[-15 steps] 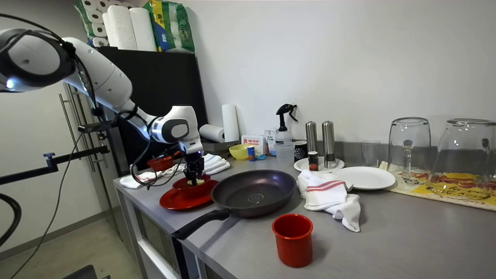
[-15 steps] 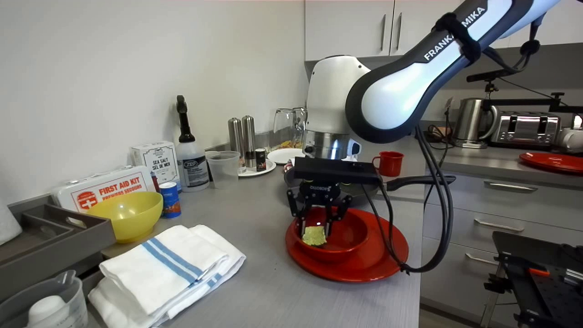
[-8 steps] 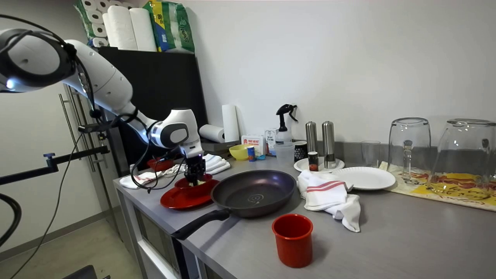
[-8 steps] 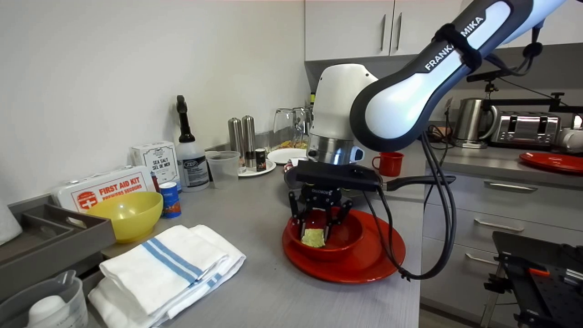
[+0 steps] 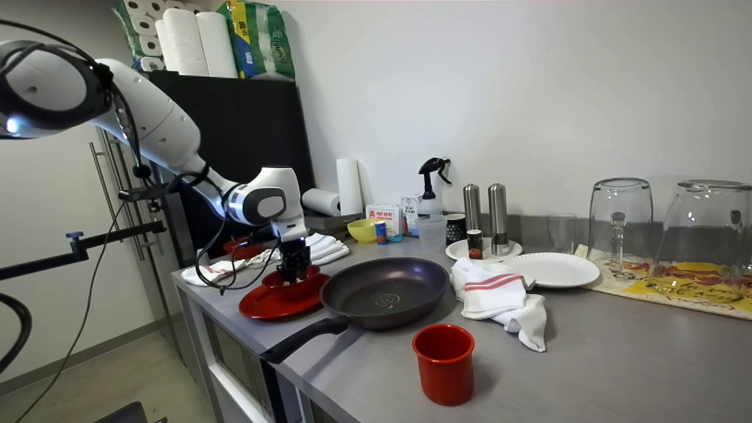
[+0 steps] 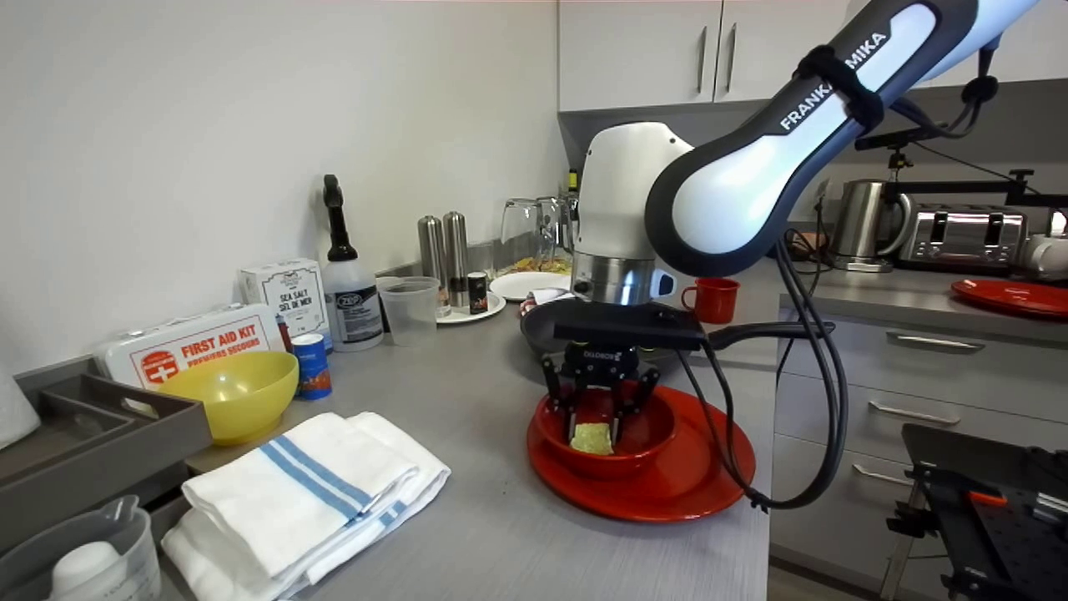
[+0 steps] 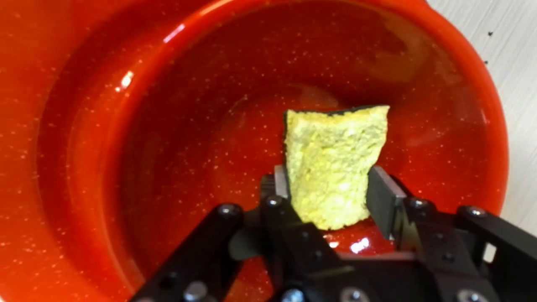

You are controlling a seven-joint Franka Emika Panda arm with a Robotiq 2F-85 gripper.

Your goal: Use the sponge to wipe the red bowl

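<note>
I have the red bowl [image 7: 209, 138] standing upright on a red plate [image 6: 667, 499], set off-centre, so that on one side its rim comes close to the plate's edge and the tabletop [image 7: 522, 84] shows just past it. The bowl is round and glossy, bright orange-red along its rounded rim and a deeper, darker red down the inside. Through the wrist view I see small pale flecks over it, a few white glints, and a dull yellowish-brown patch on the inner wall; whether that patch is residue or a reflection, I can't tell.

Inside the bowl is the sponge [image 7: 335, 161], a yellow, rough-faced, roughly square piece with a thin dark edge. My hand [image 7: 331, 188] points down into the bowl and is clamped on the sponge, its pads [image 7: 382, 201] against two opposite sides. I can't make out whether the sponge touches the bowl's floor.

Close beside the bowl, in both exterior views, is the black frying pan [image 5: 385, 294]; past the pan, farther from the bowl, I see a red cup [image 5: 443, 370] and a crumpled white towel [image 5: 499, 296] with red stripes. On another side of the bowl, near it but apart, I have folded white towels [image 6: 309, 492] with blue stripes in an exterior view. Well apart from the red bowl are a yellow bowl [image 6: 238, 413], a first aid kit [image 6: 196, 338] and a spray bottle [image 6: 354, 305].
</note>
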